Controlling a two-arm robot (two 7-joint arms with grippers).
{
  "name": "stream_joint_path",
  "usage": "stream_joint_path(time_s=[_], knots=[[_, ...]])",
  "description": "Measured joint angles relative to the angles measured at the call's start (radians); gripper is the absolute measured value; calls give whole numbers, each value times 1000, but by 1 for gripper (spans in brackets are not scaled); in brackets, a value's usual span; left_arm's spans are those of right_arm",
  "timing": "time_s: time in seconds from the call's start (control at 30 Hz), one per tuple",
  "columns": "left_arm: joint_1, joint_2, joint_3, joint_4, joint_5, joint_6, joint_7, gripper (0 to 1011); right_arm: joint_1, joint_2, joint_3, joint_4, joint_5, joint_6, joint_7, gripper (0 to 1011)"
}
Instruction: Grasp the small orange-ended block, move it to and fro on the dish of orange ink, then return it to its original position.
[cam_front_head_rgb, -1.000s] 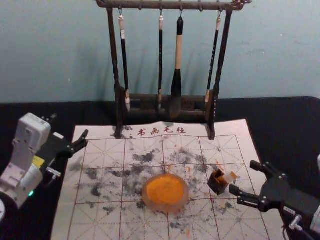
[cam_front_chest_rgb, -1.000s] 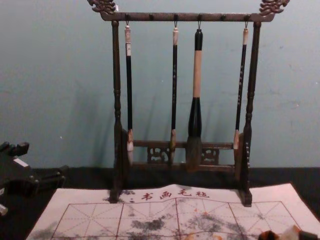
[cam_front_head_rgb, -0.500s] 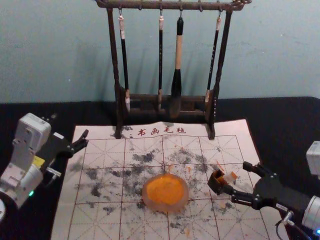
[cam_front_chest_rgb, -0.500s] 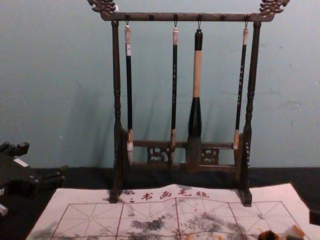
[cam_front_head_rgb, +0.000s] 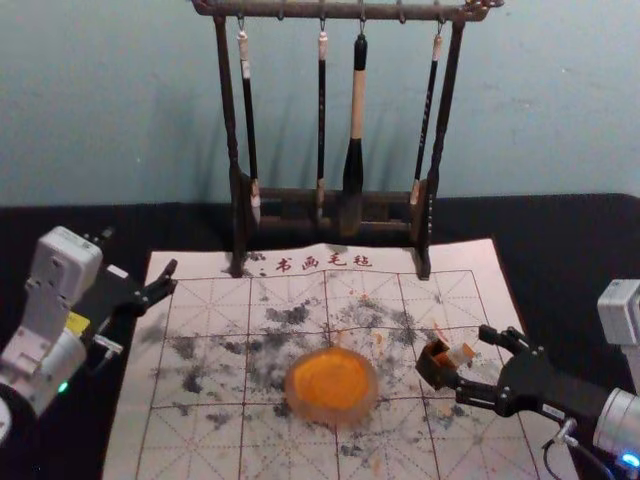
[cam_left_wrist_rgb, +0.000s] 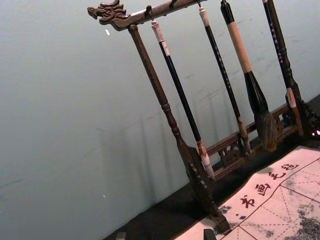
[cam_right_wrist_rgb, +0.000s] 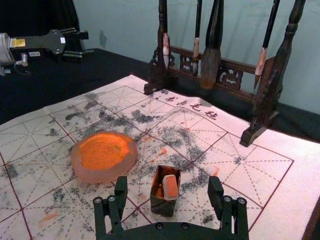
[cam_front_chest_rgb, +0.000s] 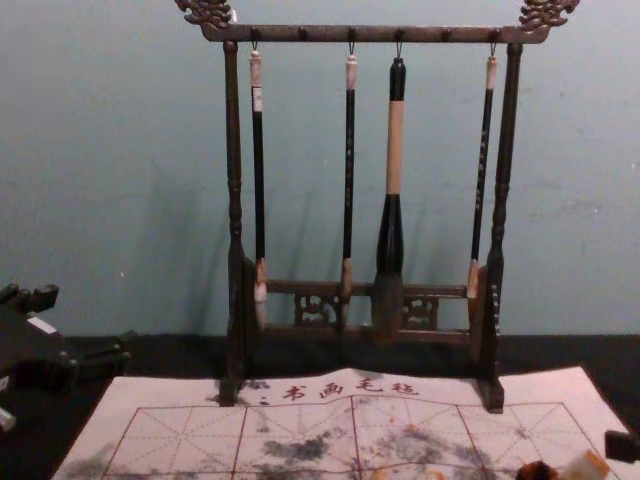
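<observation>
In the head view my right gripper (cam_front_head_rgb: 470, 356) stands open at the small block (cam_front_head_rgb: 460, 354), which leans out of a dark little box (cam_front_head_rgb: 432, 368). Seen from the right wrist, the pale block (cam_right_wrist_rgb: 170, 187) shows its orange end inside the box (cam_right_wrist_rgb: 162, 206), between the parted fingers of the right gripper (cam_right_wrist_rgb: 168, 186). The dish of orange ink (cam_front_head_rgb: 335, 385) lies left of the box. My left gripper (cam_front_head_rgb: 140, 252) is parked open at the mat's far left; the left wrist view shows this gripper's tips (cam_left_wrist_rgb: 165, 235) apart.
A wooden rack (cam_front_head_rgb: 237, 215) with several hanging brushes stands behind the dish at the mat's back edge. The ink-stained paper mat (cam_front_head_rgb: 200, 440) lies over a black tabletop (cam_front_head_rgb: 550, 240).
My right gripper has moved left, bringing its fingers around the block. The left arm, dish, box and block have stayed put.
</observation>
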Motion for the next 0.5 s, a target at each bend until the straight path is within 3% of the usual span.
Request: stream_joint_path(time_s=[0.5], knots=[[0,0,0,0,0,0,0,1001,4,-5,2,10,-1,8,11,1000]])
